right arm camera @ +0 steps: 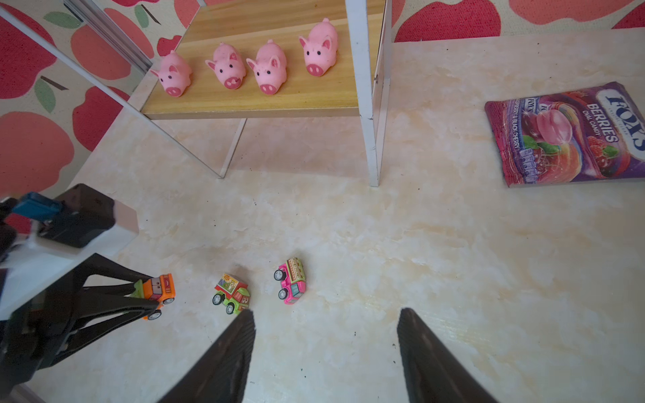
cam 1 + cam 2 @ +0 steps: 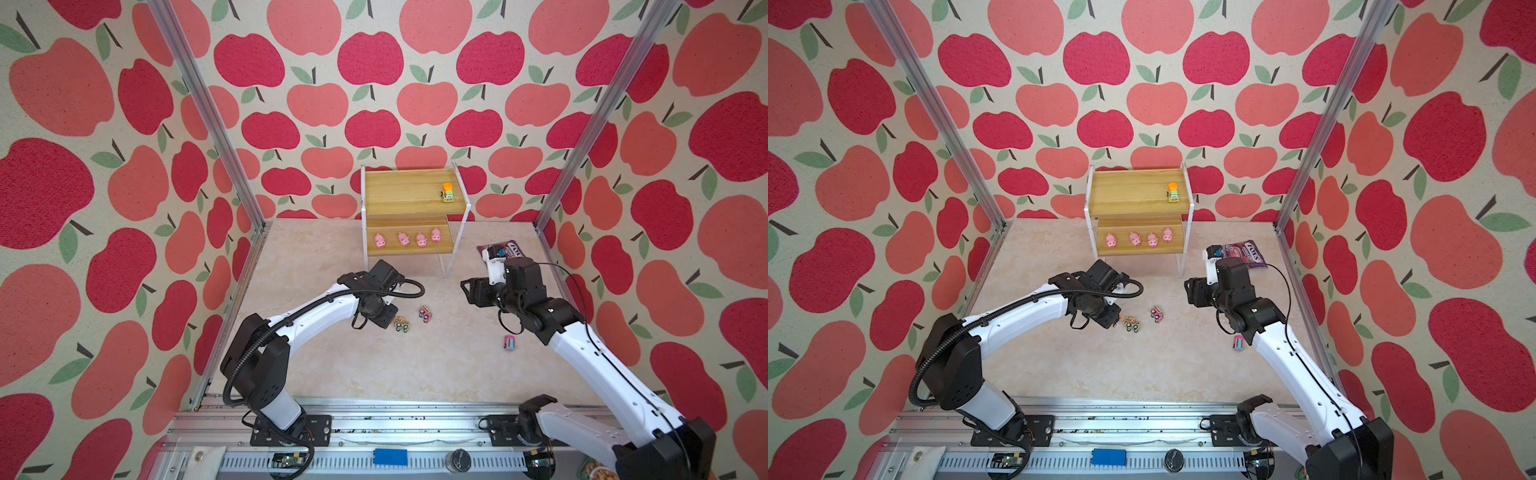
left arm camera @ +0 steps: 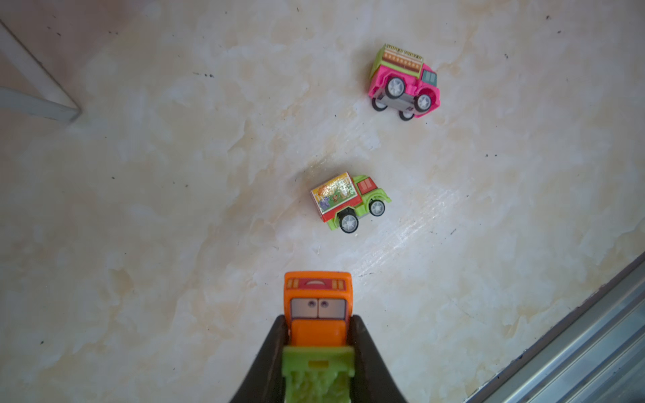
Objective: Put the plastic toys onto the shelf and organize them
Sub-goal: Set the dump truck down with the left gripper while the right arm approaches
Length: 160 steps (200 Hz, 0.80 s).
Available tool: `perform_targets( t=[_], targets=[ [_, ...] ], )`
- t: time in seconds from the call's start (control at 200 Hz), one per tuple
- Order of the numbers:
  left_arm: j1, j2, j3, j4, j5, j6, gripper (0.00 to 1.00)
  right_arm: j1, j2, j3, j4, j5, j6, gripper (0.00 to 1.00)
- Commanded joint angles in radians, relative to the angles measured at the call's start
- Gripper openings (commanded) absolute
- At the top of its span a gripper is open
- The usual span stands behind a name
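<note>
Nose of the blocky plastic orange car [image 3: 317, 289] points lengthwise out of my clenched left gripper [image 3: 319, 319]; right gripper [image 1: 327, 314] gapes.

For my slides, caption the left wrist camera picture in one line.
Left gripper shut on an orange car; a green car and a pink car sit on the table.

Left arm [image 2: 316, 307] reaching inward, left tool [image 3: 319, 319] clamped on orange car [image 3: 317, 289], right arm [image 2: 582, 345] stretched forward, right tool [image 1: 326, 311] parted, empty
</note>
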Motion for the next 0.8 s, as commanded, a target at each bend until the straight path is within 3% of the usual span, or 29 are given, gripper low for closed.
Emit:
perform_targets(
  t=[0.0,0.515,0.71,0.795],
  targets=[
    [-0.007,0.043,-0.022,-0.055,0.005,0.062,0.25,-0.008,-0.010,-0.020,-0.002,-0.038,0.023,0.68],
    [-0.002,0.145,-0.122,0.040,-0.119,0.053,0.26,-0.001,-0.031,-0.106,0.123,-0.160,-0.047,0.69],
    [0.016,0.081,-0.133,0.045,-0.115,0.052,0.66,0.049,-0.059,-0.161,0.212,-0.216,-0.171,0.71],
    [0.032,0.022,-0.144,0.053,-0.082,0.050,0.74,0.080,-0.053,-0.177,0.258,-0.226,-0.236,0.72]
  ],
)
